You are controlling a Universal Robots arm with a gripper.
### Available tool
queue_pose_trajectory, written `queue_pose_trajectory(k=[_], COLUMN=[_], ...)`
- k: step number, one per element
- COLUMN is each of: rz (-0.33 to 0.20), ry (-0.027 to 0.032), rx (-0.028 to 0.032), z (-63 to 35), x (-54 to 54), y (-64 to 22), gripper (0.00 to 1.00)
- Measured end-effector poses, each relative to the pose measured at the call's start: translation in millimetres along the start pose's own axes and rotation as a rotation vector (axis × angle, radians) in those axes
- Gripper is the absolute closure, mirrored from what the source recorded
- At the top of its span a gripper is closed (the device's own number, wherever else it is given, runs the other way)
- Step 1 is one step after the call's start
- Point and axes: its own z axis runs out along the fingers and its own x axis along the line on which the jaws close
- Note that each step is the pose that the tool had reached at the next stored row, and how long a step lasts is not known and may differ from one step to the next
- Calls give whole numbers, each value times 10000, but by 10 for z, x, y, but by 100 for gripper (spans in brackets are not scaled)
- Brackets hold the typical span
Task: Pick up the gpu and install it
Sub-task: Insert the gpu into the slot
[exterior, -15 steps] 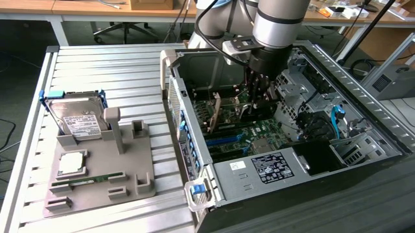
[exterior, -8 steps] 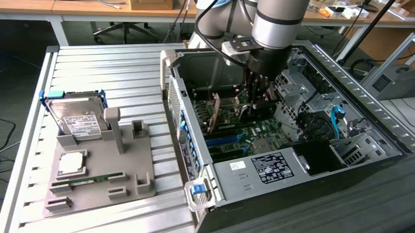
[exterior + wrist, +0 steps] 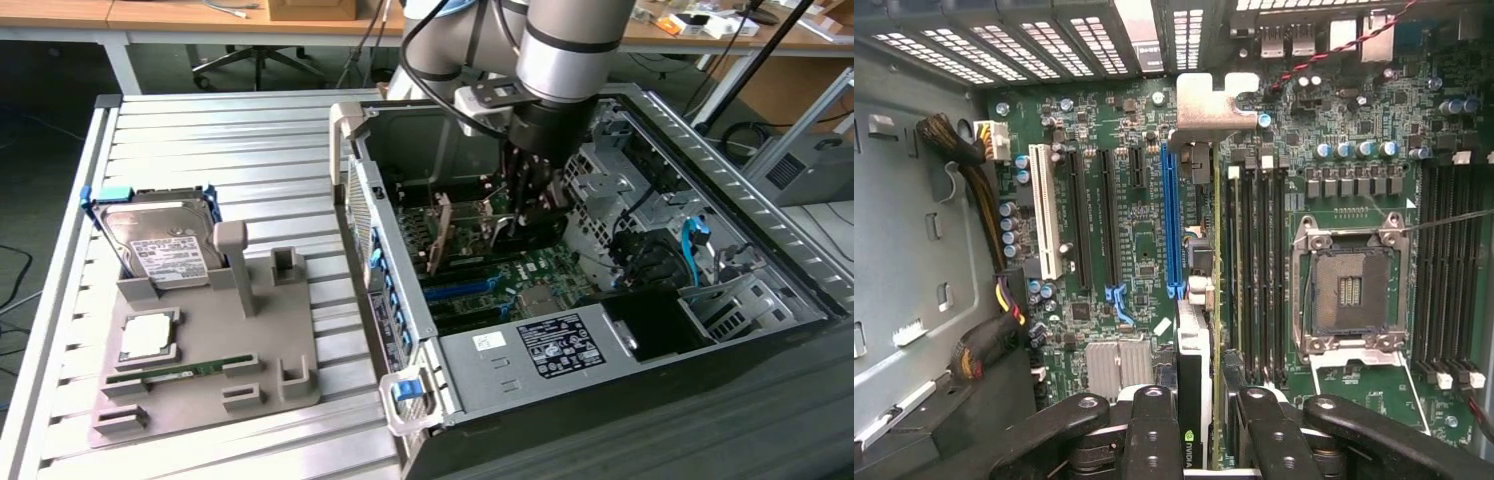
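While the hand [image 3: 1194,425] grips the gpu [image 3: 1194,350] edge-on inside the case [image 3: 441,150], at 2 o'clock from the tray [image 3: 287,350] in the exterior view, any offset from the blue slot [image 3: 1172,220] could bend contacts.

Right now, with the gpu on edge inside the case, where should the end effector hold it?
Take the gpu by its upper long edge near mid-length, from straight above, clamping its two flat faces. It is thin, stands on edge over the motherboard, needs its lower edge free, and its metal bracket fills one end. The end effector grips it so.
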Motion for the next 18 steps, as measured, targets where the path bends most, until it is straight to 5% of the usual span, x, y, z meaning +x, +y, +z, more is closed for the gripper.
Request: queue_pose_trajectory(k=[18], rz=[-2], ry=[30], rx=[2], z=[43], x=[-1], y=[31], gripper=[73])
